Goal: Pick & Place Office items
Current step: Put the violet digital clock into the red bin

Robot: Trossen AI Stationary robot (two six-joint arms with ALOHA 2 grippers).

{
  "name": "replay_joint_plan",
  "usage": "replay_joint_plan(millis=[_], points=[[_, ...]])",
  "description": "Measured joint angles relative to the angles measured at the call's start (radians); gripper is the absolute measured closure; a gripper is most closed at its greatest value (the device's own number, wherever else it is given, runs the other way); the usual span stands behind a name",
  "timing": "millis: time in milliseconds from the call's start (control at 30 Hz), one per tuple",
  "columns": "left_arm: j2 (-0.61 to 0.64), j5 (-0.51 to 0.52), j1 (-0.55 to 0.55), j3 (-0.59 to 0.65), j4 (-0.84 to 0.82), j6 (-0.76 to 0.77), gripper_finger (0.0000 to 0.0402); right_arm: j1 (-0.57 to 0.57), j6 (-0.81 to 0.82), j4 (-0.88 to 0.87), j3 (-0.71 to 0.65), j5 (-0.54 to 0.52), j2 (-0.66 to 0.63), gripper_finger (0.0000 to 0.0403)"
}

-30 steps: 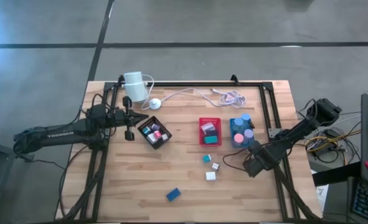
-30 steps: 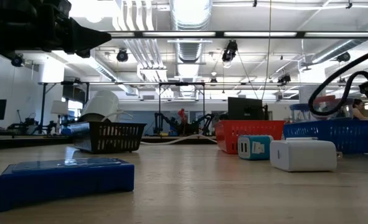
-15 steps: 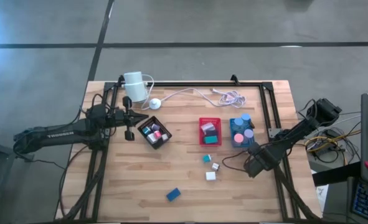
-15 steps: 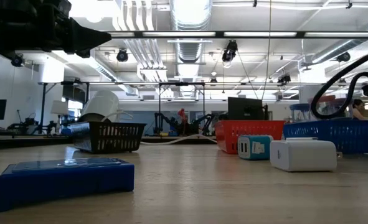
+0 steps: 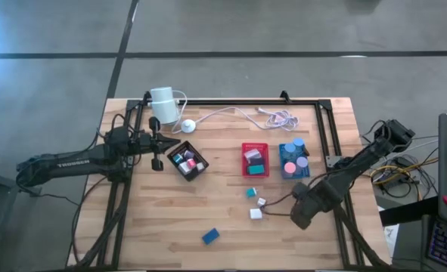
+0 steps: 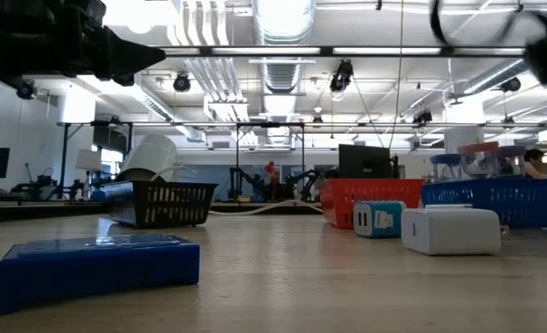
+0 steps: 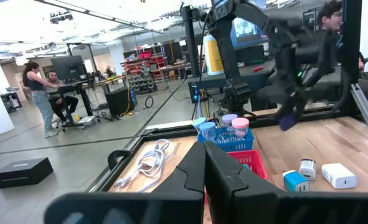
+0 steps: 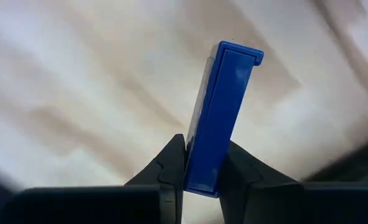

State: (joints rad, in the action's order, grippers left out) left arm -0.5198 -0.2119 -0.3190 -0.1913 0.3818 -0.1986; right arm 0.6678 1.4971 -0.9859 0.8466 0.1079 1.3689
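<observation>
The right gripper (image 8: 202, 165) is clamped on a flat blue piece (image 8: 220, 118), long axis pointing away from the fingers. The blue tray (image 5: 292, 160) lies just behind; left gripper (image 5: 156, 143) is waiting, closed, by the black tray (image 5: 187, 161).

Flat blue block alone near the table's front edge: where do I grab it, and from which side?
Pinch the blue block across its narrow width from straight above, jaws turned to match its diagonal lie. It lies flat and low, so its sides likely offer little.
</observation>
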Motion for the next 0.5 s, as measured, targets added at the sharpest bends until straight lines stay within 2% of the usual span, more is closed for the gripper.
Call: replay_joint_plan(millis=[67,200,400,500], points=[[0.0,0.0,0.0,0.0,0.0,0.0,0.0399,0.0,-0.049,0.004,0.065,-0.041,0.0,0.035],[0.0,0.0,0.0,0.0,0.0,0.0,0.0399,-0.002,-0.206,0.007,0.215,-0.237,0.0,0.0343],[0.0,0.0,0.0,0.0,0.0,0.009,0.0399,-0.049,-0.616,0.01,0.406,-0.475,-0.004,0.0341],[0.0,0.0,0.0,0.0,0.001,0.015,0.0399,-0.094,-0.814,0.015,0.467,-0.552,-0.018,0.0344]])
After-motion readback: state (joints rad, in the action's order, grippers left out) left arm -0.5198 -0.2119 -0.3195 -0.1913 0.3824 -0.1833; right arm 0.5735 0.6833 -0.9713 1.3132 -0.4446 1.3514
